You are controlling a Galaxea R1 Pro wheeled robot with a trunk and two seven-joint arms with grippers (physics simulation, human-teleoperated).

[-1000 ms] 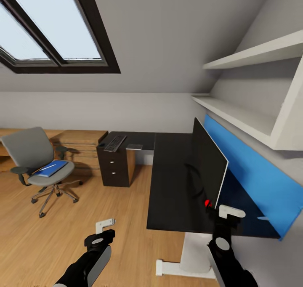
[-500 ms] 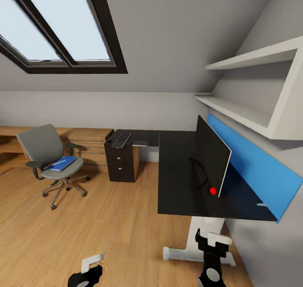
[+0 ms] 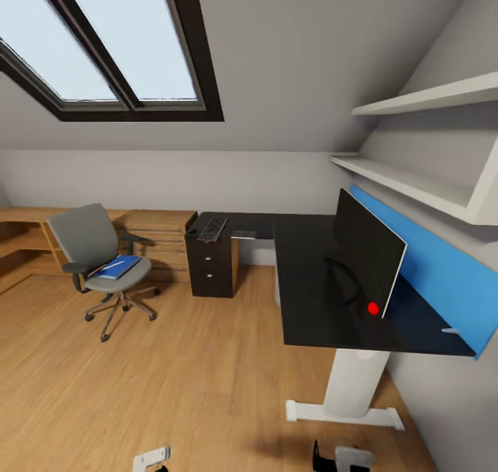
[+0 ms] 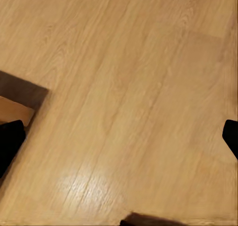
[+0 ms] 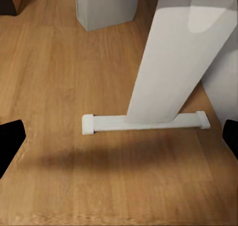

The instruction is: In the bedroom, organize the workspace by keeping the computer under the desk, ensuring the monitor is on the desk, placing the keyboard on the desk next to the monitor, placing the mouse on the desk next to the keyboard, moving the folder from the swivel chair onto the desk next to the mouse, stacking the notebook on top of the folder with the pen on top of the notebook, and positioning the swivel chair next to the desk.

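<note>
Head view: the desk (image 3: 311, 299) is L-shaped, its long leg running along the right wall under the blue wall panel (image 3: 429, 264), its short leg turning left along the back wall.

The monitor (image 3: 366, 257) stands upright on the tabletop's long leg, wide axis parallel to the blue wall panel, black screen facing into the room. A red dot (image 3: 373, 309) shows at its lower near corner.

The keyboard (image 3: 212, 228) lies flat on the short leg above the drawer unit (image 3: 214, 268), long axis running away from the camera. A small flat grey item sits just beside it to the right; can't tell what it is.

The swivel chair (image 3: 104, 264) stands on the wooden floor (image 3: 173, 361), well apart from the desk, seat facing right and toward the camera. The folder (image 3: 117, 266) lies flat on its seat.

Left gripper (image 3: 153, 459) and right gripper (image 3: 340, 457) barely show at the bottom edge. In the wrist views each pair of dark jaws sits at opposite frame edges, spread wide, nothing between them. Right wrist view: white desk leg (image 5: 173, 62) on its foot bar, and the computer (image 5: 106, 7) on the floor beyond.
</note>
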